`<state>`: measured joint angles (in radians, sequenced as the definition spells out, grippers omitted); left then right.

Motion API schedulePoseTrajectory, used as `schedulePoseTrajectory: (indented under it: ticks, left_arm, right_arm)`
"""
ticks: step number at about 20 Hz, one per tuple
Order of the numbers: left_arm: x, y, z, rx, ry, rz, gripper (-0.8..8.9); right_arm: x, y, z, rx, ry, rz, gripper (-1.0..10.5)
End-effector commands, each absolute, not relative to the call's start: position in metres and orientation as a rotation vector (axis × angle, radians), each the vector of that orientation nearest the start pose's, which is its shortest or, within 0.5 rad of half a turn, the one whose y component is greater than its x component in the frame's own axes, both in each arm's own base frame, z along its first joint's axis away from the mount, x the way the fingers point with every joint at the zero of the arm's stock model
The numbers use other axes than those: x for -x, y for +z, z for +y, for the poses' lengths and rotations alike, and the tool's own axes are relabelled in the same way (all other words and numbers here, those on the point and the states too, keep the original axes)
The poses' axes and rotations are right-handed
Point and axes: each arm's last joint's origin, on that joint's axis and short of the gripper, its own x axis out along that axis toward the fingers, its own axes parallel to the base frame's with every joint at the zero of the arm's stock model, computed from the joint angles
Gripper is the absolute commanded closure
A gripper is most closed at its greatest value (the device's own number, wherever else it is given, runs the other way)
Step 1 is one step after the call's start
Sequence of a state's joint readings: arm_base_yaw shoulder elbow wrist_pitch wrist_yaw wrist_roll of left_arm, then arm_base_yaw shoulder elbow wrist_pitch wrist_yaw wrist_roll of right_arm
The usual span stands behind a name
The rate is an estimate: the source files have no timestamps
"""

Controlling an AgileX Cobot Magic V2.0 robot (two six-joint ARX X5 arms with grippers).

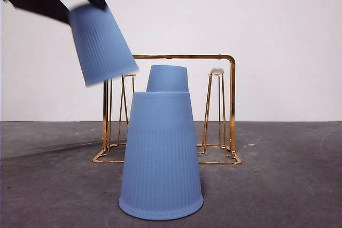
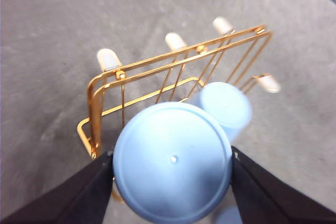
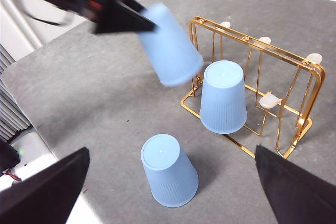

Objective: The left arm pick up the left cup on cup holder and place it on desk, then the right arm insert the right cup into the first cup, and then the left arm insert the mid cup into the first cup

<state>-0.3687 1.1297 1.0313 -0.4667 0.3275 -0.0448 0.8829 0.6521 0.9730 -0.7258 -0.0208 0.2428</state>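
Your left gripper [image 2: 172, 182] was clamped on a blue cup [image 1: 101, 44], one black jaw on each side of it, upside down and tilted, in the air above the rack's [image 1: 170, 109] left end. The front view showed the tilt but not which arm. The left wrist view settled that: cup base betw. the jaws, rack below. A second cup [image 3: 223, 97] sat upside down on the rack; the front view hid most of it behind a third cup [image 1: 161, 156], standing upside down on the desk [image 1: 288, 180] in front of the rack. The right wrist view showed those two well apart. Your right gripper [image 3: 173, 192] held nothing, jaws spread wide, above the desk cup, not touching.
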Motion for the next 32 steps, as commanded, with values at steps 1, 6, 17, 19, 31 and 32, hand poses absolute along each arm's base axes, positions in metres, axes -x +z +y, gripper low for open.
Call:
schedulePoseTrajectory:
  ticks: [1, 6, 17, 19, 31, 32]
  left_arm:
    - [-0.194, 0.351, -0.088, 0.061, -0.679, 0.565, 5.33]
    - [-0.149, 0.365, -0.089, 0.018, -0.778, 0.594, 5.33]
    - [-0.162, 0.335, -0.156, -0.126, -0.963, 0.704, 5.34]
    - [-0.168, 0.326, -0.169, -0.144, -0.975, 0.73, 5.34]
    - [-0.187, 0.277, -0.21, -0.278, -0.967, 0.883, 5.33]
    - [-0.188, 0.275, -0.212, -0.29, -0.97, 0.891, 5.32]
  right_arm:
    - [-0.07, 0.365, 0.088, -0.072, 0.843, 0.478, 4.4]
    - [-0.071, 0.365, 0.088, -0.075, 0.841, 0.48, 4.4]
    - [-0.071, 0.365, 0.088, -0.082, 0.84, 0.484, 4.4]
    - [-0.071, 0.365, 0.088, -0.081, 0.84, 0.483, 4.4]
    - [-0.071, 0.365, 0.088, -0.08, 0.839, 0.484, 4.4]
    - [-0.071, 0.365, 0.088, -0.08, 0.839, 0.484, 4.4]
